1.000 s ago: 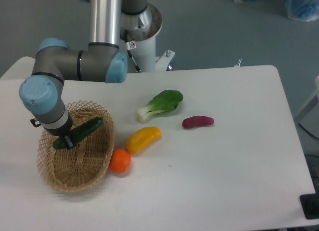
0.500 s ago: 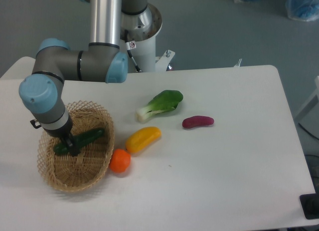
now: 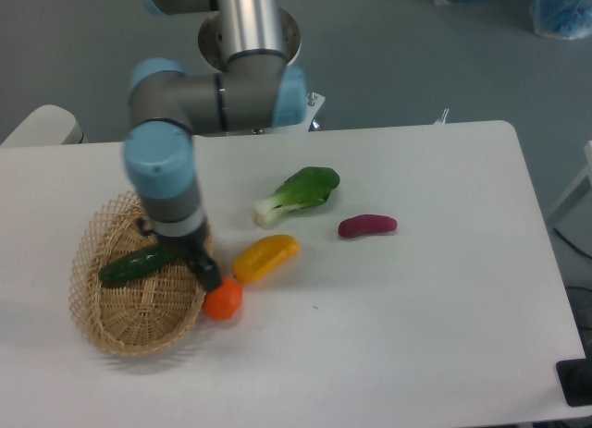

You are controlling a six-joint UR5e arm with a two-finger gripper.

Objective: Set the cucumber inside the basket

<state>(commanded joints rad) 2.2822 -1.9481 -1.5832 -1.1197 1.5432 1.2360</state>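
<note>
Since the cucumber (image 3: 137,265) lies inside the basket (image 3: 102,331) at lower left, the gripper (image 3: 205,273), holding nothing, its opening not discernible, should move on to the right, clear of the orange (image 3: 223,299) just beside it.

Cucumber (image 3: 137,265): dark green. Basket (image 3: 111,326): light tan, open woven lattice pattern. Bok choy (image 3: 298,194): green leaf, white stem. Eggplant (image 3: 366,226): purple-red. Elongated fruit (image 3: 265,258): yellow-orange. Round fruit (image 3: 223,299): orange. Bench (image 3: 416,289): plain white. Arm (image 3: 171,169): grey with light blue joints.
</note>
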